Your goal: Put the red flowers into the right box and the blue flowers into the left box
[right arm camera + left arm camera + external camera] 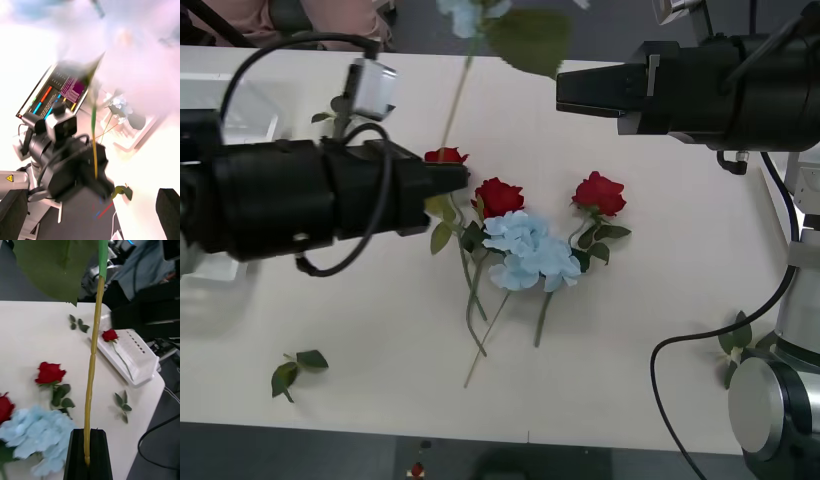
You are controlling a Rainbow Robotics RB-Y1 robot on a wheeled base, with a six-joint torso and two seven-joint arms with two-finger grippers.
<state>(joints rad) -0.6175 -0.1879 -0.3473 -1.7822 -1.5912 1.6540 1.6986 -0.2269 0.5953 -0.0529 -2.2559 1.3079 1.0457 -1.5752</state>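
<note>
1. Between the black fingers of the left gripper, a thin yellow-green stem is pinched; the fingers are clenched on it with no gap visible in the left wrist view.
2. Rising from that grip, the stem leads up to a pale-blue flower head and a large green leaf at the far edge of the table, seen from the front.
3. Just beyond the left gripper's tip on the table lie three red roses: one far below the raised fingertips, one just beside it, one farther toward the robot's right.
4. Below and beside the gripper tip, two blue flower clusters lie together, touching the middle rose's leaves, stems pointing toward the robot.
5. Farther past the left gripper, in its wrist view, the white right box sits at the table's corner with one red rose lying in it.
6. Loose leaf sprigs rest on the table well apart from the flower group.
7. Raised above the table's far right side, the right gripper hangs free of any object; its fingers stand apart at the corners of its wrist view, released.
8. Beyond the right gripper, its wrist view shows a white tray holding blue flowers, blurred.
</note>
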